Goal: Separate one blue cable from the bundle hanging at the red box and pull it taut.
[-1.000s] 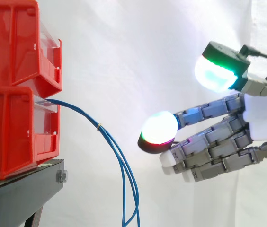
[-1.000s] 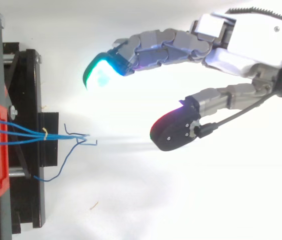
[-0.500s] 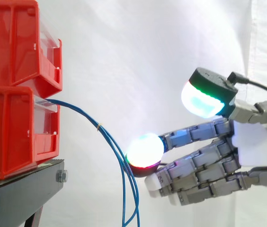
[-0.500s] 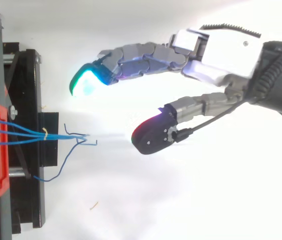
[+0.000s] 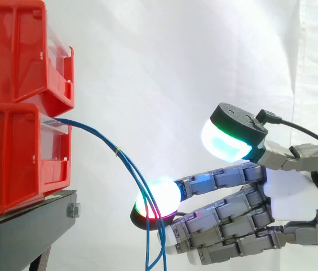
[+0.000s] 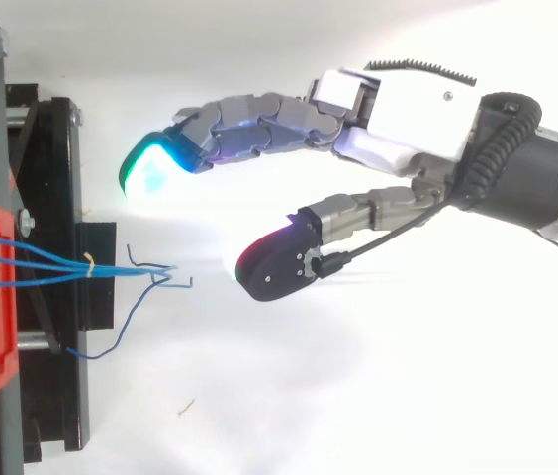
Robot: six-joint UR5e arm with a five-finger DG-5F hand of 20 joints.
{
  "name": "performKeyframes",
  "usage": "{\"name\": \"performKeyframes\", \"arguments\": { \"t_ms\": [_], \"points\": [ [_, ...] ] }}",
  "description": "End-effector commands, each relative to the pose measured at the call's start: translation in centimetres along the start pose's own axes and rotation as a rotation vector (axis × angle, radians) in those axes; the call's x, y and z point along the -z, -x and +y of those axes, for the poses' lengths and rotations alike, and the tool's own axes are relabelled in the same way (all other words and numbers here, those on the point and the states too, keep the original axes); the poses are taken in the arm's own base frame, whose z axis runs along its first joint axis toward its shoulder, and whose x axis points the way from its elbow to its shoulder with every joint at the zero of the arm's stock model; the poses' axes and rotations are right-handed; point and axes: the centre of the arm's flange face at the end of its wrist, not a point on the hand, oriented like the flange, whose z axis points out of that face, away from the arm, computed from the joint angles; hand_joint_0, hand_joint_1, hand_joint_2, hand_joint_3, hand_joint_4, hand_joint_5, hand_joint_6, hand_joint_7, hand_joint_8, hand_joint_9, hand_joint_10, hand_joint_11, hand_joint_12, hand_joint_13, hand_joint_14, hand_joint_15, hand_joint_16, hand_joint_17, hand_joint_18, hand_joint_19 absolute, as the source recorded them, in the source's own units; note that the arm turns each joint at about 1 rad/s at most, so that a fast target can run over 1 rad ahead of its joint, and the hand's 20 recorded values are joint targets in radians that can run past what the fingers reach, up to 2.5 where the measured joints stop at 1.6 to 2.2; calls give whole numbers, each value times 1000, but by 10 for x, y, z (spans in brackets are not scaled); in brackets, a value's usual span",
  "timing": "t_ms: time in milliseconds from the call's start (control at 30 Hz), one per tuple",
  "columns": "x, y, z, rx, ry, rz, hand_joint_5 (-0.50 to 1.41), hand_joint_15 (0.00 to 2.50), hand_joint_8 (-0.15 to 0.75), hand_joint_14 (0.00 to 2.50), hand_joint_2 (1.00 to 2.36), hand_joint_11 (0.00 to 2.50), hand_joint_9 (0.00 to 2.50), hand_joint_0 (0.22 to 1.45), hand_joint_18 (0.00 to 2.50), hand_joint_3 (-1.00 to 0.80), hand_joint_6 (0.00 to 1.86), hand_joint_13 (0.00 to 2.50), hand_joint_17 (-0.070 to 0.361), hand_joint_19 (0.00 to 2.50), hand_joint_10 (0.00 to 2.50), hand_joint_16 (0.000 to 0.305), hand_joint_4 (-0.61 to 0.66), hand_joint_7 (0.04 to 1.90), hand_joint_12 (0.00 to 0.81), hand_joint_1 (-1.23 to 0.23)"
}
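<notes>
Several blue cables (image 5: 131, 169) leave the lower red box (image 5: 18, 152) as a bundle, arc down and hang past the stand's edge. A small yellow tie (image 6: 89, 261) binds them near the box, and their loose ends (image 6: 160, 275) splay beyond it. My hand (image 5: 294, 192) reaches in from the right with fingers stretched out and thumb raised, open and holding nothing. One glowing fingertip (image 5: 158, 199) overlaps the hanging cables in the side view. From above, the fingertips (image 6: 150, 166) sit beside and apart from the cable ends, the thumb pad (image 6: 274, 265) just right of them.
A second red box (image 5: 23, 51) is stacked on the lower one. Both rest on a black stand (image 5: 29, 231) at the left. A white curtain (image 5: 193, 68) backs the scene, with open space right of the cables.
My hand has moved left and down toward the cables. Its leading fingertip now overlaps the hanging strands in the side view. The cables have not moved.
</notes>
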Motion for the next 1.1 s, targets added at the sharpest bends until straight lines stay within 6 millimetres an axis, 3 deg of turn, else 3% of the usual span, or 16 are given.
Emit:
{"name": "performKeyframes", "arguments": {
  "t_ms": [0, 700, 1067],
  "points": [
    [0, -1, 0, 0, 2, 4, -229, 55, 282, 0, 1000, 213, 455, 450, 89, -500, 502, 275, 92, 0, 5, 41, 189, 756, 341, -633],
    [-7, -8, -1, -8, 62, 82, -228, 53, 280, 0, 1000, 207, 458, 453, 93, -500, 502, 281, 91, 0, 6, 40, 191, 757, 339, -631],
    [-21, -13, -29, -42, 54, 93, -227, 57, 279, 0, 1000, 215, 456, 454, 93, -500, 502, 281, 90, 0, 5, 40, 191, 753, 338, -626]
  ]
}}
